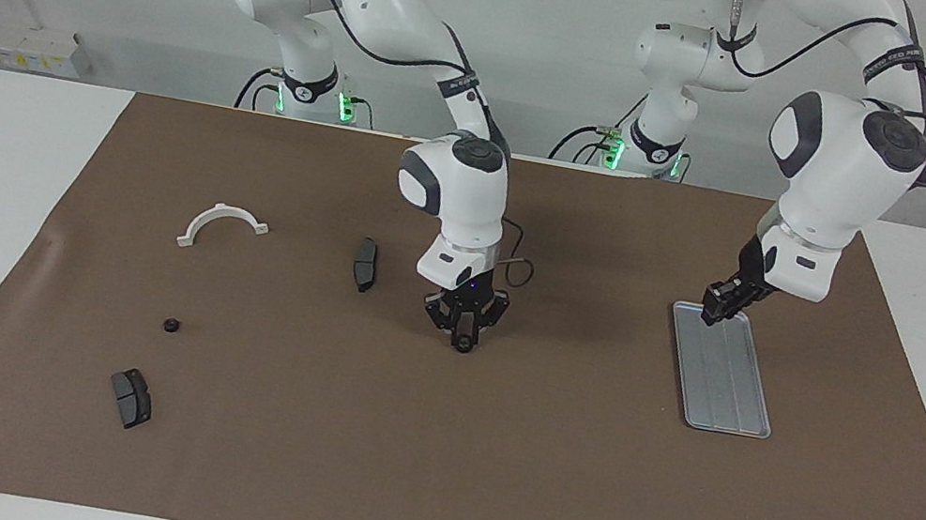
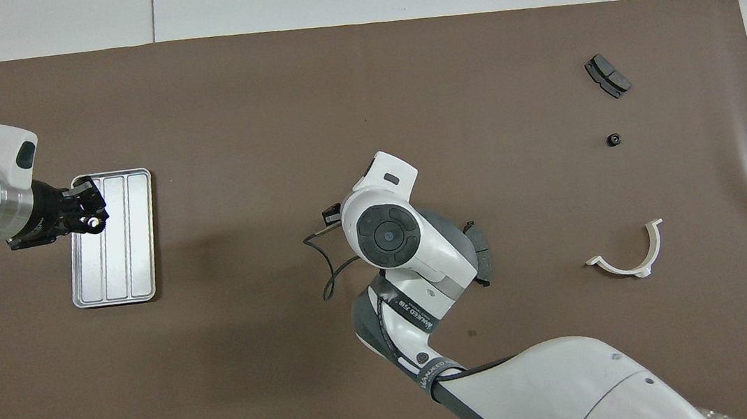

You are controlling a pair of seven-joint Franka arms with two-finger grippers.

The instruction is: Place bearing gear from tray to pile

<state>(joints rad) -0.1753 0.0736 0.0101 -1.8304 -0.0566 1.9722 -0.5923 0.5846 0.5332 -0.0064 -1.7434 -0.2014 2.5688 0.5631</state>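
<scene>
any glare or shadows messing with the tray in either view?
Overhead view: the tray shows bright reflective patches along its ridges. Facing view: the tray looks matte grey, no glare. Soft arm shadows fall on the brown mat in both views.

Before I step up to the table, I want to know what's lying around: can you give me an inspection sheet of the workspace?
Surface: brown paper mat on a white table, wrinkled toward the right arm's end.
Job's things: flat ridged silver-grey metal tray, nothing seen in it; small black round part toward the right arm's end.
Clutter: white plastic half-ring bracket; two dark grey pads.
Grippers: left gripper over the tray's end farther from the robots; right gripper low over the mat's middle.
Cables: black cable loop at the right wrist.
Surroundings: white box by the wall.
</scene>
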